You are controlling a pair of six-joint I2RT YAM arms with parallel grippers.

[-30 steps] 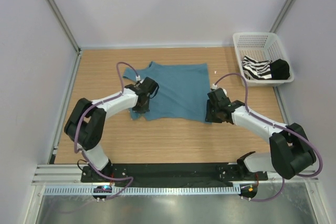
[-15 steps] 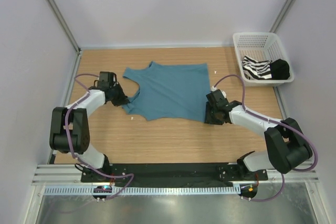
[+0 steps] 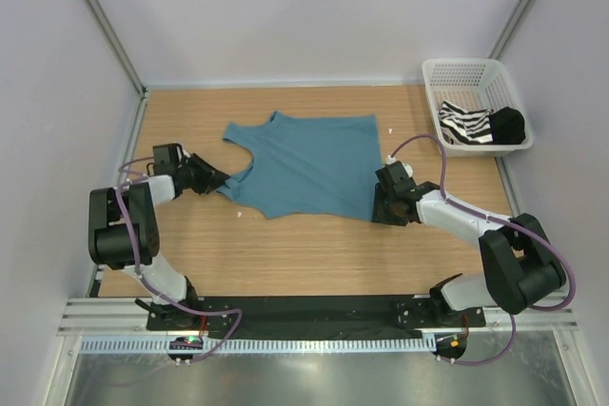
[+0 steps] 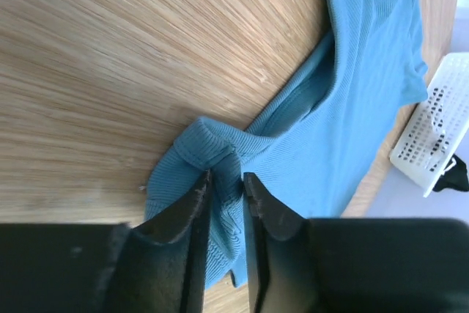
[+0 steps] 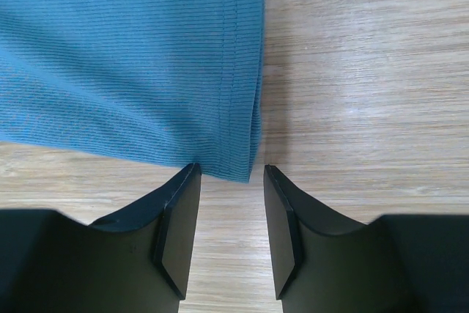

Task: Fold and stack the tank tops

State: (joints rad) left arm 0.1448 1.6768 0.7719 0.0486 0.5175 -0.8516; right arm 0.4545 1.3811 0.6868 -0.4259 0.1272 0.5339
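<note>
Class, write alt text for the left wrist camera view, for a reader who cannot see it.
The left gripper, fingers slightly parted, has the bunched shoulder strap of a teal tank top between its tips. The top lies on a wooden table, with a white mesh basket at the right edge.

Bunched teal tank top (image 3: 465, 126), shape unclear

My left arm (image 3: 119, 225) is folded tight at the elbow, and its black two-finger left hand (image 4: 223, 181) points right, held low, fingers only a narrow gap apart. My right arm (image 3: 466, 225) reaches leftward from a bent elbow, its black two-finger right hand (image 5: 227, 174) low, fingers plainly parted.
</note>
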